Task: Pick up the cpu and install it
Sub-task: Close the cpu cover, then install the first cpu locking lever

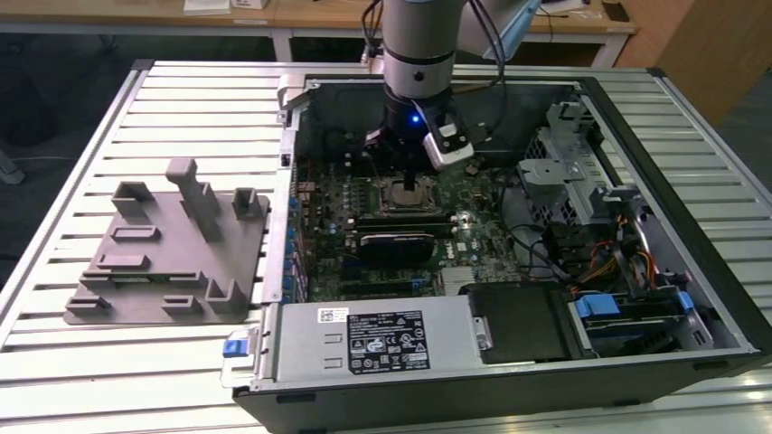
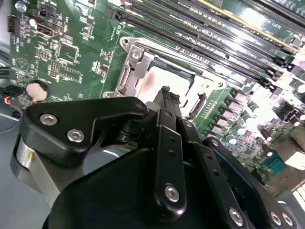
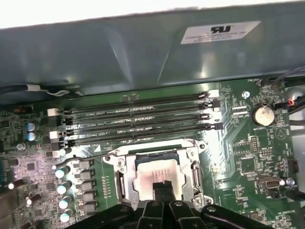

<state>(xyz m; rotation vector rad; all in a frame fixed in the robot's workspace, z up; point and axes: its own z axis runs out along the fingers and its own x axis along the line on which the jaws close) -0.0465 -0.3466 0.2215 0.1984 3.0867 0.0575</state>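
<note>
The cpu (image 3: 159, 177) lies flat in the motherboard socket (image 3: 195, 175), its shiny silver face up. It is square, so it has no long axis. Its edges run square with the metal socket frame, one pair of them parallel to the memory slots (image 3: 138, 119) beside the socket. In the second wrist view its bright top (image 2: 159, 78) shows just past the black fingertips.

The gripper (image 3: 162, 187) hangs straight down over the socket. Its fingers (image 2: 167, 138) are pressed together into one narrow black stack, far narrower than the chip. The tips sit on or just over the middle of the silver face; I cannot tell whether they touch it. They pinch nothing that I can see.

In the exterior view the gripper (image 1: 414, 179) stands inside the open computer case (image 1: 675, 226), over the green motherboard (image 1: 483, 244). From the socket, the silver power supply (image 1: 374, 339) lies at six o'clock. The grey plastic tray (image 1: 163, 262) with its upright posts lies at about eight o'clock, well apart, outside the case on the slatted table (image 1: 181, 99). The drive bays (image 1: 579, 181) are at three o'clock.
</note>
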